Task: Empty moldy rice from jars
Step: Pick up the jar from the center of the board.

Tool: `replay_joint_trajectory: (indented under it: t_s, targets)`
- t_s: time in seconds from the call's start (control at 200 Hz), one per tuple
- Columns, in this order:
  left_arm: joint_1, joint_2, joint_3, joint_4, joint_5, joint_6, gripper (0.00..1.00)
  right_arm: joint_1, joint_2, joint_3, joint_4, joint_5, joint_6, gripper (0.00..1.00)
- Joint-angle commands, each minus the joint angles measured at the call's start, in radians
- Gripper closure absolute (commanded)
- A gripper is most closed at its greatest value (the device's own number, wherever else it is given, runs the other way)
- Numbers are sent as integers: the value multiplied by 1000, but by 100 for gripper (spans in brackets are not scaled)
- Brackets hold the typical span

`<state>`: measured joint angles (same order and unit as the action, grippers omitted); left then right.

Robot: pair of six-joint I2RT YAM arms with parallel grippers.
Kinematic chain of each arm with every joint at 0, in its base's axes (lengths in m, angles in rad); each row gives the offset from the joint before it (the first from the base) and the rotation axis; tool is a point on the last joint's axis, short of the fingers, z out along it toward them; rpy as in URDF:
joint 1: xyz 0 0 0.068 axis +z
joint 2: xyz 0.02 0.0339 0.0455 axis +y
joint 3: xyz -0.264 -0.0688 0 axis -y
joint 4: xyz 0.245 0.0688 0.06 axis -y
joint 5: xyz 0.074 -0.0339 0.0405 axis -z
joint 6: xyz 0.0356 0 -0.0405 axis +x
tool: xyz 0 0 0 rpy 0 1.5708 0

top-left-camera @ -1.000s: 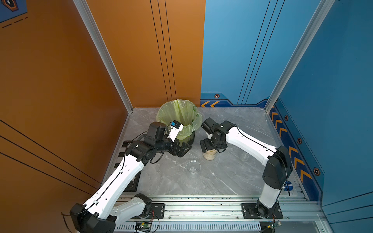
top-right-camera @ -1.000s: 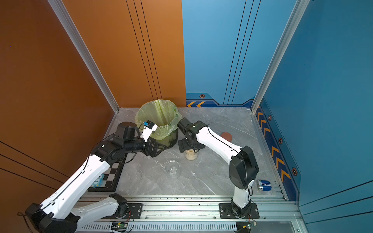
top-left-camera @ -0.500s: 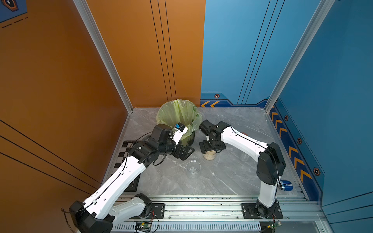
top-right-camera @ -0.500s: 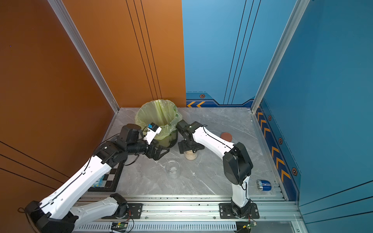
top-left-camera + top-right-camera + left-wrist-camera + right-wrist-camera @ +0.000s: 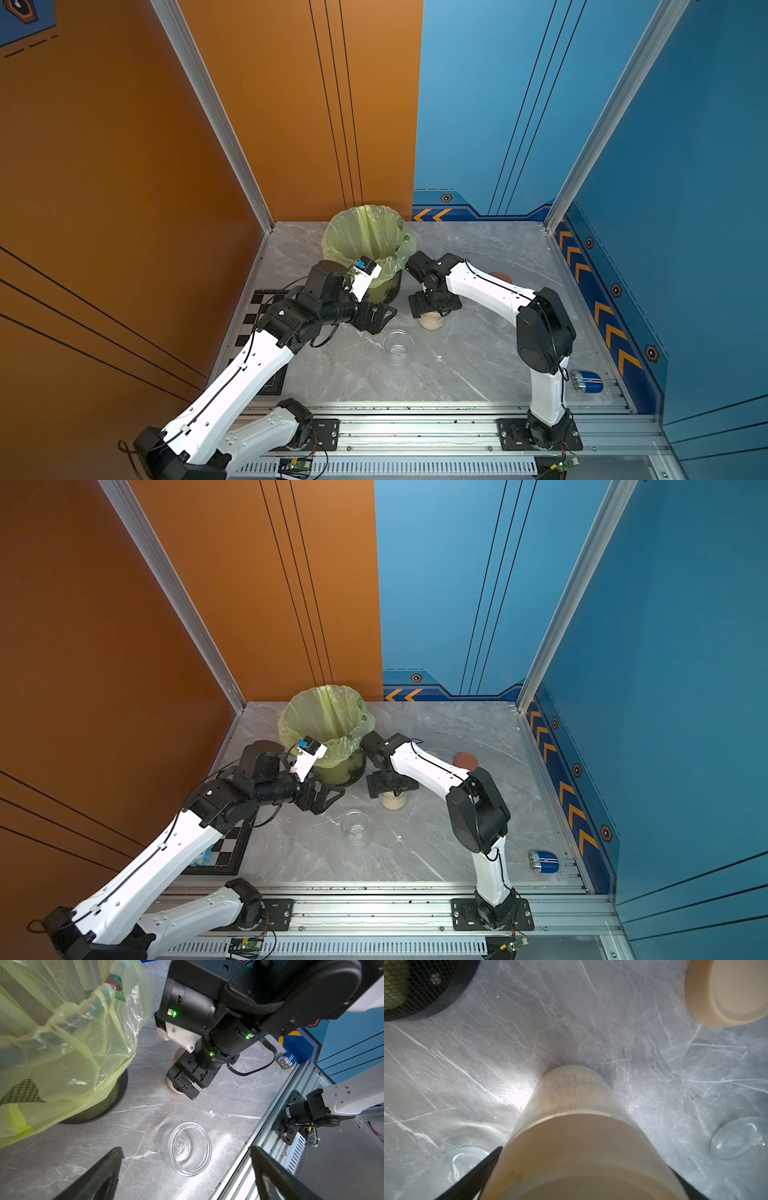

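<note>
Right wrist view: jar (image 5: 571,1105) upright on worktop (image 5: 457,365), long axis vertical, lid (image 5: 581,1147) up, rice (image 5: 569,1082) inside. Right pincer (image 5: 434,306) directly above, jaws spread wide either side of lid; I see no grip. Bin (image 5: 388,286) just beside. Left pincer (image 5: 376,318) spread, empty, farther off. I judge: descend, close.

In both top views the right tool (image 5: 433,311) hides the top of the lidded jar (image 5: 432,323); you see only its lower wall. In the right wrist view that jar is blurred and cut off at the view's edge, as is a loose beige lid (image 5: 726,991). In a top view the right arm (image 5: 482,286) covers part of the reddish-brown lid (image 5: 501,276).
</note>
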<state>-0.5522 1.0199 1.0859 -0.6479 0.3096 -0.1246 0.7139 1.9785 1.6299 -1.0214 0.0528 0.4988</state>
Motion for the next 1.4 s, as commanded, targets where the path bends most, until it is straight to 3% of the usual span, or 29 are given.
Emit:
replay_joint_trajectory:
  t_s: [0.0, 0.18, 0.385, 0.42, 0.555, 1.086, 1.396]
  targets:
    - [-8, -29, -20, -10, -20, -13, 2, -5, 26, 13, 25, 15, 15, 0]
    - [-8, -49, -35, -12, -28, -17, 2, -5, 42, 13, 31, 21, 14, 3]
    - [-7, -66, -46, -12, -38, -21, 2, -5, 46, -5, 30, 29, 19, 14]
    - [-6, -67, -47, -12, -39, -21, 2, -5, 46, -8, 30, 29, 18, 26]
    - [-6, -70, -49, -12, -43, -21, 2, -5, 28, -15, 23, 34, 17, 100]
    - [36, -69, -5, -16, -37, 30, 2, -4, -150, 30, -87, 61, -25, 100]
    - [75, -25, 62, -32, 6, 73, 2, -5, -201, 158, -188, 7, -63, 100]
